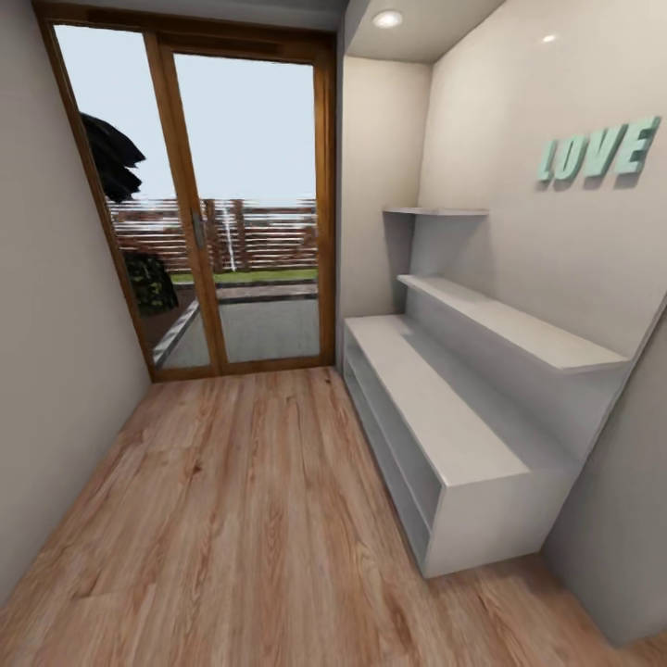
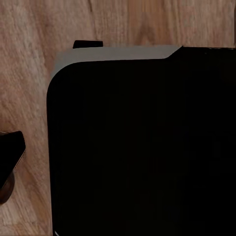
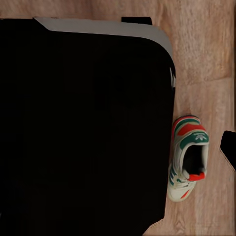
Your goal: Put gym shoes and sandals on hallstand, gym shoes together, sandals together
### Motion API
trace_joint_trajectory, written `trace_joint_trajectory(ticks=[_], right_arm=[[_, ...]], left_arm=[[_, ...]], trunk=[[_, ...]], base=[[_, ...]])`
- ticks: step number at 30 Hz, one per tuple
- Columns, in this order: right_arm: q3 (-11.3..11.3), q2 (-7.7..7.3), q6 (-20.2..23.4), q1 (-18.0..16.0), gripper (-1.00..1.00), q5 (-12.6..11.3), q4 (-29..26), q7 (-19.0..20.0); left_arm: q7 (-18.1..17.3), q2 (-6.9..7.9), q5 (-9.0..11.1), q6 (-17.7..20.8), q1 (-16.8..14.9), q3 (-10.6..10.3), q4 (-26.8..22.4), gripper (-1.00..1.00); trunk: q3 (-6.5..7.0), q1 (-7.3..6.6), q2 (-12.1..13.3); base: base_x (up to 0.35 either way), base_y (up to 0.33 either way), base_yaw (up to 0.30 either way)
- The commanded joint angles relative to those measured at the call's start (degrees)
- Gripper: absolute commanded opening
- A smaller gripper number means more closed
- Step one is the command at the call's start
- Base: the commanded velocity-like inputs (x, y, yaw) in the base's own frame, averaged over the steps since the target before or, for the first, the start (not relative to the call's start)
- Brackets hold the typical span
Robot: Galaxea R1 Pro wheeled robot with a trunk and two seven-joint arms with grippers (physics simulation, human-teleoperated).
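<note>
1. Flooring of light brown wood planks, the corridor floor point(image 1: 232, 519), runs from the near edge of the head view up to a wood-framed glass door point(image 1: 245, 204) at the far end, with a plain wall on the left.
2. Against the right wall stands the hallstand point(image 1: 435, 408), a low white-grey unit; its flat top and the open shelf levels below it are bare, and no shoe lies in them.
3. Above it two wall shelves point(image 1: 519, 324) step upward, also bare, and mint letters spelling LOVE point(image 1: 597, 153) hang on the wall.
4. In the left wrist view a large black body with a grey edge point(image 2: 142, 142) lies over the planks; a dark part shows at the picture's edge, and I cannot tell whether the left fingers are open or closed.
5. In the right wrist view one gym shoe point(image 3: 189, 157) lies on the planks, touching or just beside the black body's edge. A dark part point(image 3: 229, 147) sits near the shoe, apart from it; whether the right fingers are open or closed I cannot tell.
</note>
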Motion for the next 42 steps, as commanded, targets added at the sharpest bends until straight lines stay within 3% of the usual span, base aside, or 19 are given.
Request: trace_joint_trajectory(ticks=[1, 16, 42], right_arm=[[0.0, -0.01, 0.2, 0.0, 1.00, 0.0, -0.1, 0.0], [0.0, -0.14, 0.1, 0.0, 1.00, 0.0, -0.1, 0.0], [0.0, -0.84, 0.0, 0.0, 1.00, 0.0, -1.1, 0.0]], left_arm=[[-0.1, -0.01, 0.1, -0.1, 0.0, 0.1, 0.0, 1.00], [-0.1, 0.00, 0.1, 0.0, 0.0, 0.1, -0.7, 1.00], [-0.1, -0.01, 0.1, -0.1, 0.0, 0.1, -0.8, 1.00]], trunk=[[-0.05, 0.03, 0.0], [-0.05, 0.03, 0.0], [-0.05, 0.03, 0.0]], base=[[0.338, 0.000, 0.006], [0.334, 0.038, 0.002], [0.286, 0.199, 0.000]])
